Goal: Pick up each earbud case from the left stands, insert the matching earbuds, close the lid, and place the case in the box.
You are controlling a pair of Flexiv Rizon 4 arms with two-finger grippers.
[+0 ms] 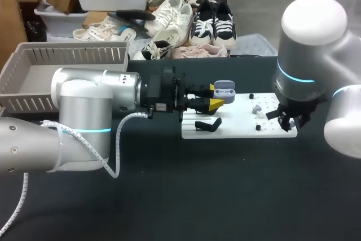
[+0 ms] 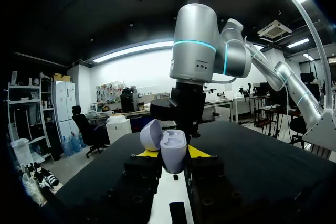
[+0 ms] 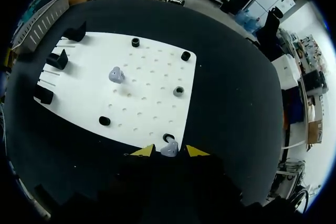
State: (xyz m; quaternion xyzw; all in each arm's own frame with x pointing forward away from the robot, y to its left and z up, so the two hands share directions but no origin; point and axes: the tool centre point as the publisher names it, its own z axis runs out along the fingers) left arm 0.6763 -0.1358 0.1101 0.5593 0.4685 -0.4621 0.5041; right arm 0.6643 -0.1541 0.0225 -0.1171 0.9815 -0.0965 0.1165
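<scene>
Left gripper point(image 2: 172, 153) is clamped on the open earbud case point(image 2: 173, 148) (lid up) above the white board point(image 3: 152, 77). Right gripper point(image 3: 169, 152) sits spread around an earbud point(image 3: 169, 149), not pinching it. An off-centre close could flick it away.

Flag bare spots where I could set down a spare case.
Bare: the black table in front of the white board, and the box floor. Crowded: the board, with stand, earbuds, left gripper and right gripper.
</scene>
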